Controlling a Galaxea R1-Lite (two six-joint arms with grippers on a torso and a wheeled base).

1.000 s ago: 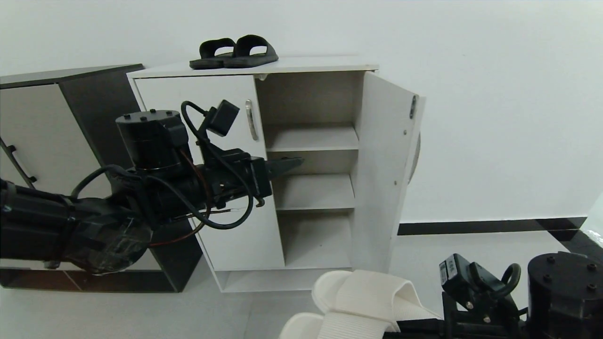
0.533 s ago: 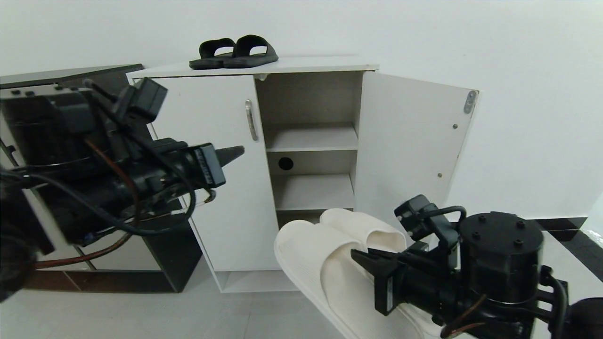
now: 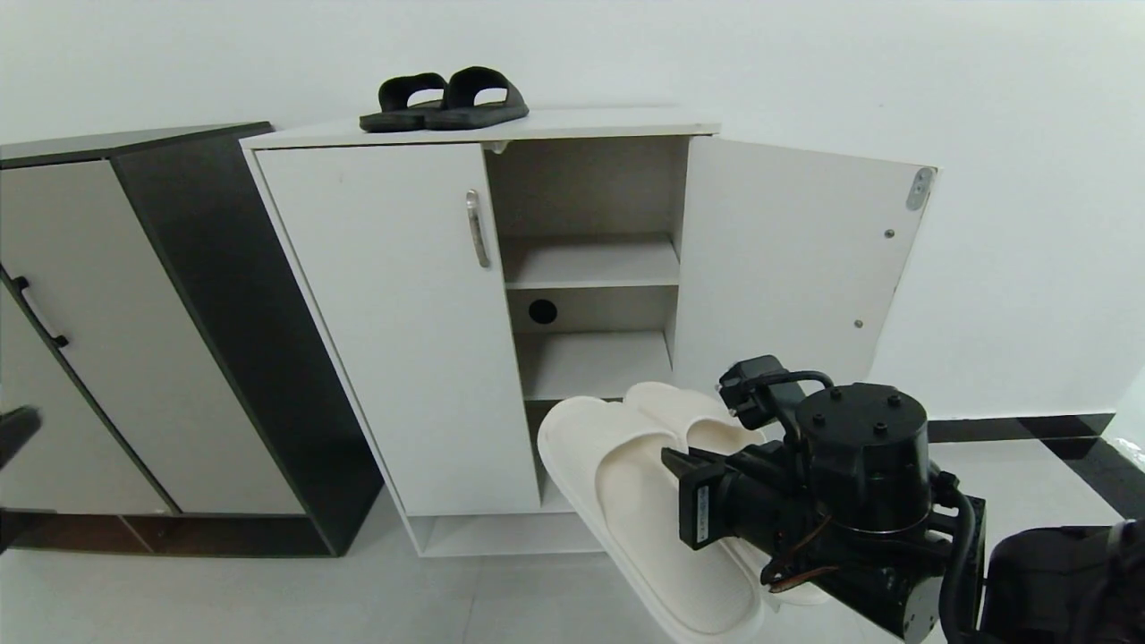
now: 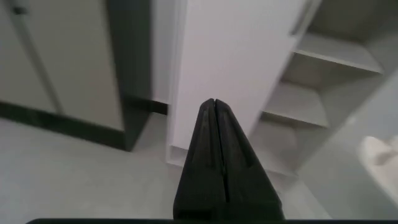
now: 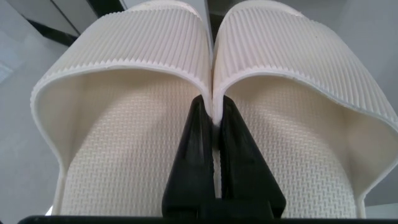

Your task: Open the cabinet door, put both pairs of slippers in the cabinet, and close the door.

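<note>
Pinching with right gripper fingers, nearly together, on the two adjoining strap edges of the white slippers. Holds both side by side, low in front of the cabinet opening and above the floor, rounded ends toward the opening. Cannot tell how near the lowest compartment.

Presses left gripper fingers flat together on nothing, low at the far left, well apart from the slippers.

Farther off, finds the right door of the white cabinet swung wide to the right, with the whole right half open and no edge between slippers and shelves. Meets the closed left door's inner edge and handle just left of the opening. Stands beside a dark cabinet on the left, touching or nearly so.

Counts two white slippers in the grip, two black slippers on the cabinet top, two shelves, three open compartments, one round hole in the back panel.
</note>
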